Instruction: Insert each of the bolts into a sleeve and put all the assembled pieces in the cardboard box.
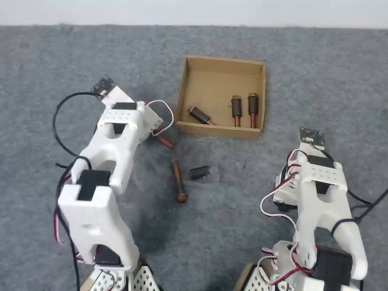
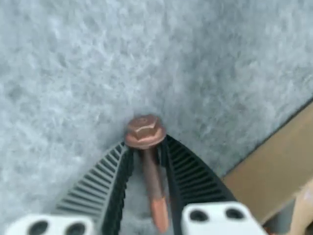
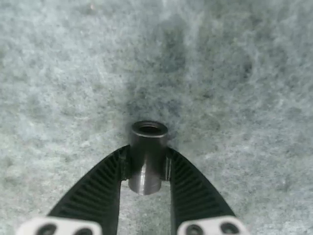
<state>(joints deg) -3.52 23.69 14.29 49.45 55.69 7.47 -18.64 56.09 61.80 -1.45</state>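
Misalignment risk: left tool (image 2: 145, 144) closes on bolt (image 2: 145, 130) near cardboard box (image 1: 218, 128), right tool (image 3: 146, 155) pinches sleeve (image 3: 148, 142) over felt (image 1: 242, 194), well apart; bolt held off-axis could jam at sleeve mouth or slip.

Grey felt table (image 1: 48, 60): cardboard box (image 1: 218, 129), loose bolt (image 1: 178, 180), loose sleeve (image 1: 199, 173).

Left gripper (image 2: 145, 145), arm stretched forward, has jaws closing on a bolt (image 2: 145, 131); right gripper (image 3: 146, 155), arm folded, holds a sleeve (image 3: 146, 169).
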